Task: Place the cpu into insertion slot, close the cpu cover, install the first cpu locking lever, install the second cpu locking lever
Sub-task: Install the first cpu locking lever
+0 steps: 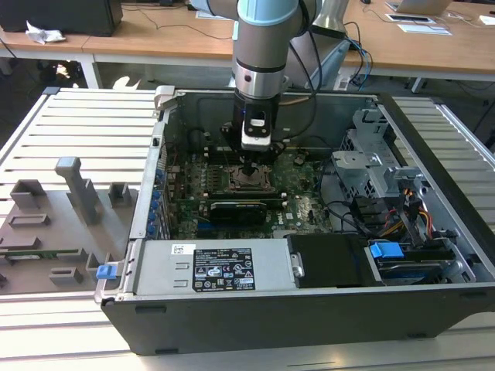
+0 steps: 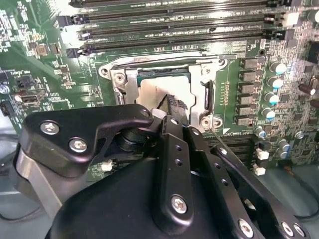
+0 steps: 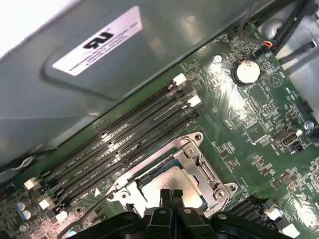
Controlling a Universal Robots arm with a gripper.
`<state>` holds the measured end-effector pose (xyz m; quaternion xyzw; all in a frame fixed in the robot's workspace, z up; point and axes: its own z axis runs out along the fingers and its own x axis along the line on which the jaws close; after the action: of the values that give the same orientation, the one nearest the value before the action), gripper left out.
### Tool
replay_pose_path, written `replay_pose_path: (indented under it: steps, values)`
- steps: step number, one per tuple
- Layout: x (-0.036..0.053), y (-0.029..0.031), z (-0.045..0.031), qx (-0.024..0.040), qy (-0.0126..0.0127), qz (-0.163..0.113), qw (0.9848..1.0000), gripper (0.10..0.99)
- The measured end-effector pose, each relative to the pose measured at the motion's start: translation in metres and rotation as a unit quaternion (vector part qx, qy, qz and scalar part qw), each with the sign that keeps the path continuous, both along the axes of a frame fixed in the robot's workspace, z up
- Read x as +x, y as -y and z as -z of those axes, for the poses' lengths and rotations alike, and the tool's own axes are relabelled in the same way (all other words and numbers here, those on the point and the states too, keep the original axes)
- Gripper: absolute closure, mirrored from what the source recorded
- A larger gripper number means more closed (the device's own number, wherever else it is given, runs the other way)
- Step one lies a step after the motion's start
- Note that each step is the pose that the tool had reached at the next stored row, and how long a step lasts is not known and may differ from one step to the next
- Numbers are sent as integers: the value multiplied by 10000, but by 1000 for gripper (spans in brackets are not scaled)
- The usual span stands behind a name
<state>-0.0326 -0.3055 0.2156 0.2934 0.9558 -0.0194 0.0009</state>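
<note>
My gripper (image 1: 251, 166) hangs straight down inside the open computer case, over the insertion slot (image 1: 249, 180) on the green board. In both wrist views the cpu (image 3: 169, 180) (image 2: 149, 92) lies in the slot with its silver-grey top showing. The metal cpu cover (image 3: 199, 167) (image 2: 200, 94) lies flat around it. The black fingertips (image 3: 165, 195) are pressed together at the cpu's top, with nothing between them. One thin wire locking lever (image 3: 84, 214) sticks out from a corner of the socket. Another wire lever (image 2: 234, 154) slants away beside my fingers.
Long black memory slots (image 3: 124, 149) run along one side of the socket. A black card (image 1: 240, 207) lies just in front of it. Drive cages and cables (image 1: 387, 193) fill the exterior view's right of the case. A grey fixture tray (image 1: 54, 224) sits outside on the left.
</note>
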Motion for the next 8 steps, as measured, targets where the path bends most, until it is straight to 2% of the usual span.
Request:
replay_pose_path:
  steps: [5,8]
  values:
    - [0,0,0,0,0,-273,9996,980]
    - [0,0,0,0,0,-524,9986,980]
